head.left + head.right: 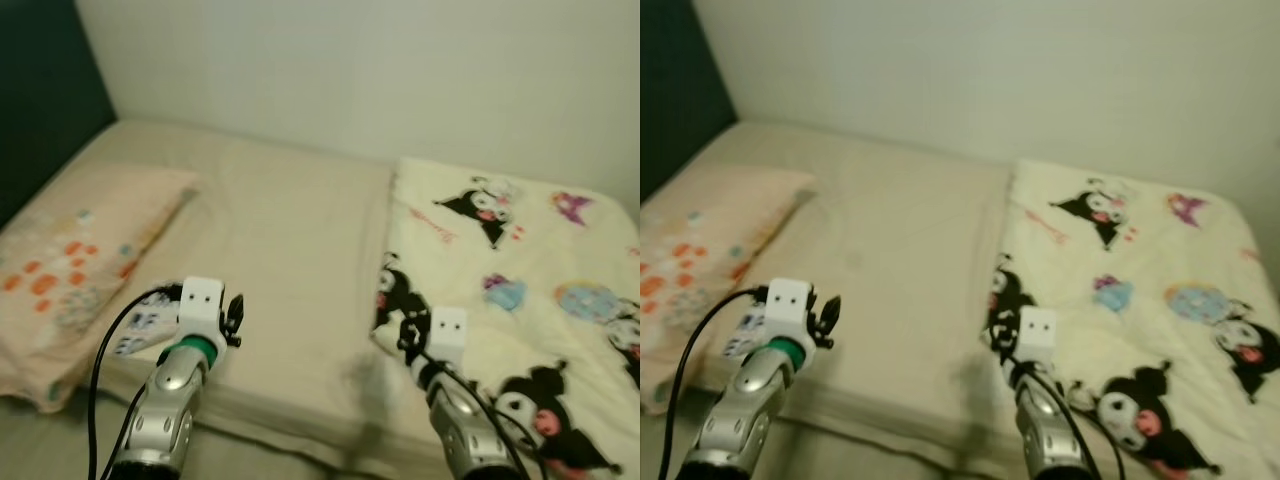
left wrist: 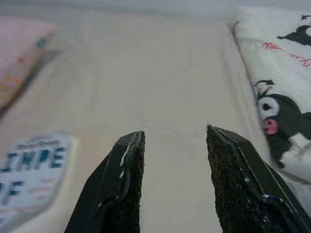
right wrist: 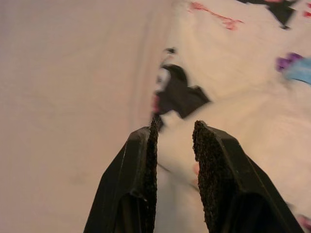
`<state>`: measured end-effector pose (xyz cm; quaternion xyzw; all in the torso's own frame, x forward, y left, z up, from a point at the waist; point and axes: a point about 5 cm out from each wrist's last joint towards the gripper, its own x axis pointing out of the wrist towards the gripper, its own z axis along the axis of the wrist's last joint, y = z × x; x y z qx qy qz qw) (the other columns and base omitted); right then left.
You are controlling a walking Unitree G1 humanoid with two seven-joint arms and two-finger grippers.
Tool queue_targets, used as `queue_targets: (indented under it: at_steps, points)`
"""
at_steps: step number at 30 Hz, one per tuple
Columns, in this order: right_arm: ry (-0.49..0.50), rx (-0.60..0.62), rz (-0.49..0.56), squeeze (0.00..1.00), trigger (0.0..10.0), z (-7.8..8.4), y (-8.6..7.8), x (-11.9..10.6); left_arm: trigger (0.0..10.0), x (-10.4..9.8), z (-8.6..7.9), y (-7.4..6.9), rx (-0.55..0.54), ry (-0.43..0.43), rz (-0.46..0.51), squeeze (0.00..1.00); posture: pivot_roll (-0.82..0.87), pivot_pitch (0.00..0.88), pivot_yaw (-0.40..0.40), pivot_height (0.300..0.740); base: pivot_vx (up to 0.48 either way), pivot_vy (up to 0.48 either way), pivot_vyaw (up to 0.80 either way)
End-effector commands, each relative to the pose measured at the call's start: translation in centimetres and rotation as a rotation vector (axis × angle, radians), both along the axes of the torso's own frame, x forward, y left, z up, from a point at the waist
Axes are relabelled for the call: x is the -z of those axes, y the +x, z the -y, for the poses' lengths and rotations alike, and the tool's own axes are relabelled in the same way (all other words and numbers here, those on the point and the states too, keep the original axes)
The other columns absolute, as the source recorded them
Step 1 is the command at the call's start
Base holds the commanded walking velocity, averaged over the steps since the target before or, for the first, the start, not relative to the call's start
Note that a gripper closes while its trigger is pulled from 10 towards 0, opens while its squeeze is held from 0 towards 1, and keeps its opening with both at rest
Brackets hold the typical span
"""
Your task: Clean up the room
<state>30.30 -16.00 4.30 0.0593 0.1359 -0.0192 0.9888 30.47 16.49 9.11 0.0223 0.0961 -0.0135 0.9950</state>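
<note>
Reaching over the near edge of the bed (image 1: 290,300), both arms are extended with the blanket (image 1: 520,300) as the probable object of the step in hand. The blanket, cream with black cartoon figures, is folded back on itself; it lies directly ahead of and beneath the right end effector (image 3: 174,133) and extends away to that end effector's right. Its folded edge runs from the near side of the bed toward the wall (image 1: 380,70), so the long axis of that edge is roughly in line with the direction of reach. The right arm is clearly the nearer one.

Right end effector: fingers narrowly parted, positioned over the near corner of the folded edge. Cream fabric shows in the gap between the pads in the right wrist view. Whether the pads press the fabric cannot be told.

Left end effector (image 2: 175,145): fingers moderately apart, nothing held, nothing between them, poised above bare sheet. The blanket edge lies ahead and well off to its right. A flat printed item with blue lettering (image 2: 31,167) lies on the sheet just beside it on the left, and beyond that the pillow (image 1: 80,270) with orange dots.

Judgement: the coming move depends on the right end effector closing on the fold corner, then drawing across the bare sheet toward the pillow
</note>
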Motion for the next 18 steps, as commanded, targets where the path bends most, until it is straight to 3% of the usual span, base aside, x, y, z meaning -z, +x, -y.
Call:
queue_targets:
  at_steps: [1, 2, 4, 7, 16, 18]
  points:
    - [0.022, -0.002, -0.024, 0.00, 10.0, -0.3, -0.3, 0.5, 10.0, 0.5, -0.1, -0.3, -0.012, -0.007, -0.024, 0.00, 0.07, 0.023, -0.001, 0.740, 0.000, 0.000, 0.00]
    - [0.022, -0.002, -0.024, 0.00, 10.0, -0.3, -0.3, 0.5, 10.0, 0.5, -0.1, -0.3, -0.012, -0.007, -0.024, 0.00, 0.07, 0.023, -0.001, 0.740, 0.000, 0.000, 0.00]
    - [0.022, 0.000, -0.023, 0.00, 10.0, -0.3, -0.3, 0.5, 10.0, -0.2, 0.2, -0.3, 0.000, -0.116, 0.007, 0.00, 0.07, 0.022, -0.001, 0.740, 0.000, 0.240, 0.00]
    - [0.021, 0.000, -0.023, 0.00, 10.0, -0.3, -0.3, 0.5, 10.0, -0.6, 0.5, -0.2, 0.018, -0.160, 0.028, 0.00, 0.07, 0.023, -0.002, 0.740, 0.000, 0.480, 0.00]
    - [0.021, 0.001, -0.022, 0.00, 10.0, -0.3, -0.2, 0.4, 10.0, -0.5, 0.2, -0.1, 0.005, -0.154, 0.019, 0.00, 0.07, 0.021, -0.003, 0.740, 0.000, 0.480, 0.00]
    - [0.021, -0.001, -0.023, 0.00, 10.0, -0.3, -0.2, 0.4, 10.0, -0.1, -0.3, -0.1, -0.024, -0.086, 0.006, 0.00, 0.07, 0.021, -0.003, 0.740, 0.000, 0.000, 0.00]
